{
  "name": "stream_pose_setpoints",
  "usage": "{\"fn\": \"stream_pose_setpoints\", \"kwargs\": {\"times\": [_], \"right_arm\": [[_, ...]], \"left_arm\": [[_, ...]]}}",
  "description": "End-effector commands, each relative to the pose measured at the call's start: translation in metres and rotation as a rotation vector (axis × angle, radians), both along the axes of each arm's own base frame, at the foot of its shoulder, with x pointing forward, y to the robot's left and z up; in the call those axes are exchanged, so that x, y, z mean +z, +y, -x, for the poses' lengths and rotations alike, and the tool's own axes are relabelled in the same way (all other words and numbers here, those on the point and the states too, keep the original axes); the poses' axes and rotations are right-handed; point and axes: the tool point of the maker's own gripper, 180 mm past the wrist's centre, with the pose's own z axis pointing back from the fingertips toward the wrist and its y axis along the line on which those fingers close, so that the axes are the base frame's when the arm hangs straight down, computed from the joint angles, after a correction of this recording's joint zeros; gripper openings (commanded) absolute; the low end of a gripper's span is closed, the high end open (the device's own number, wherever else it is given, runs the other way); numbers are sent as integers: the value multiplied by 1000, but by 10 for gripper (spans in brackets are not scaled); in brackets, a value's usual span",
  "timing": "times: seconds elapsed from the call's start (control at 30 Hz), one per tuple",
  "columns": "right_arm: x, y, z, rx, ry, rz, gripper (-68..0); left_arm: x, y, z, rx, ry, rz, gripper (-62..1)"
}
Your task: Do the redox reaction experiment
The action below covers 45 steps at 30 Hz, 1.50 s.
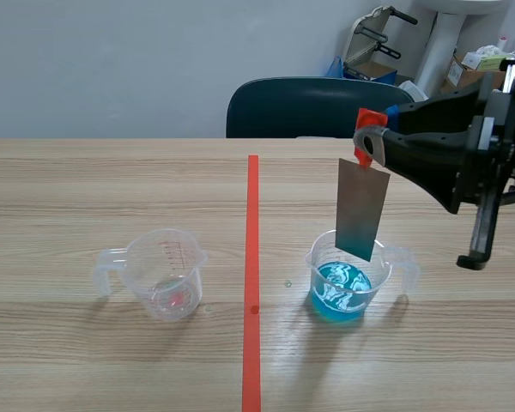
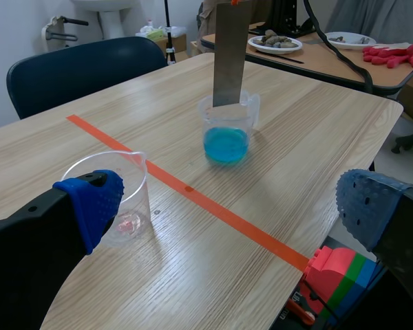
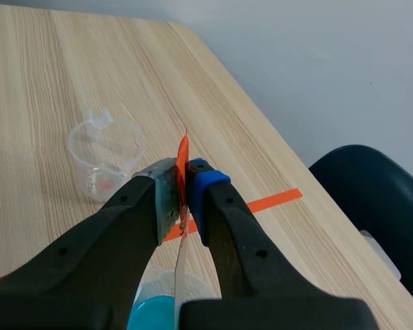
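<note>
While over beaker point(image 1: 380, 286) (rim-level), plate point(image 1: 361, 210) edge

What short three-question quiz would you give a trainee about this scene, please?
1. True or false: the left arm's jaws hold the metal strip.
2. Which beaker holds the blue liquid? A) the beaker under the strip B) the beaker beside the left arm's jaws C) both
3. Fill in: the left arm's jaws stand ___.
Key: 1 false, the right arm's jaws hold it; 2 A; 3 open.
</note>
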Motion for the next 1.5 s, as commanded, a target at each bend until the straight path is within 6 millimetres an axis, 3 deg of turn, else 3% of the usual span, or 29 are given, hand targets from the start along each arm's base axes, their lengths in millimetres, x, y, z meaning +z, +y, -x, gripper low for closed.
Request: {"fn": "stream_pose_setpoints", "kwargs": {"times": [0.0, 0.67, 1.47], "right_arm": [[2, 3, 1, 13, 0, -21, -667], [-57, 4, -18, -34, 108, -10, -667], [-65, 2, -18, -31, 98, 40, -667]], "left_arm": [[8, -3, -1, 3, -19, 30, 14], [8, -3, -1, 3, -19, 30, 14], [8, -3, -1, 3, -19, 30, 14]]}}
